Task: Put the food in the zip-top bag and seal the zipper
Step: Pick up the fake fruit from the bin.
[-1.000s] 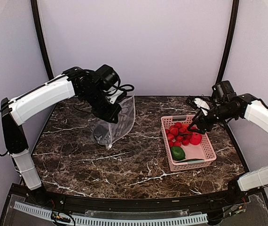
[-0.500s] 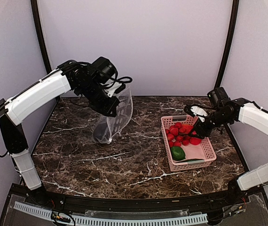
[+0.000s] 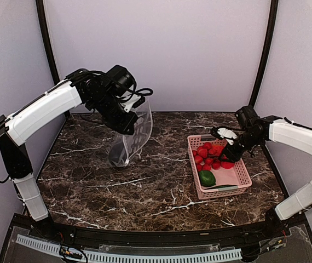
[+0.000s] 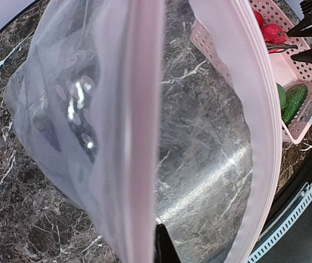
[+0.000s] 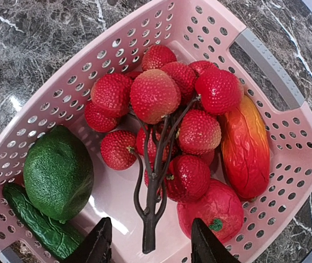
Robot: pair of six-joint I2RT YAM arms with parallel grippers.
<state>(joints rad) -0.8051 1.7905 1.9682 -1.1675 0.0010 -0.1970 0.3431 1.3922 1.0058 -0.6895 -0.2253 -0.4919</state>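
Food [image 3: 211, 156] sits heaped in the pink basket [image 3: 242, 176] by the right edge of the tabletop [image 3: 161, 186]. The right hand [image 5: 149, 241] hovers open-jawed astride the stem of the red cluster [image 5: 156, 98], ready to pinch. The left hand [image 3: 124, 118] clamps the zip-top bag [image 3: 139, 134] by its rim, mouth agape near the far edge, for loading.

The bag [image 4: 90, 137] swamps the left wrist view and runs off the top and bottom edges. The left gripper [image 4: 161, 247] is just a dark sliver down at the bottom. A dark lump [image 4: 49, 134] sits inside the bag, but through the plastic it's a smudge, so no telling what it is. In the right wrist view, the right gripper [image 5: 151, 241] shows only its fingertips, with the rest cut off below. The basket [image 5: 271, 66] loses its corners to the frame, and the long green piece [image 5: 35, 222] slips behind a fingertip at the bottom edge.
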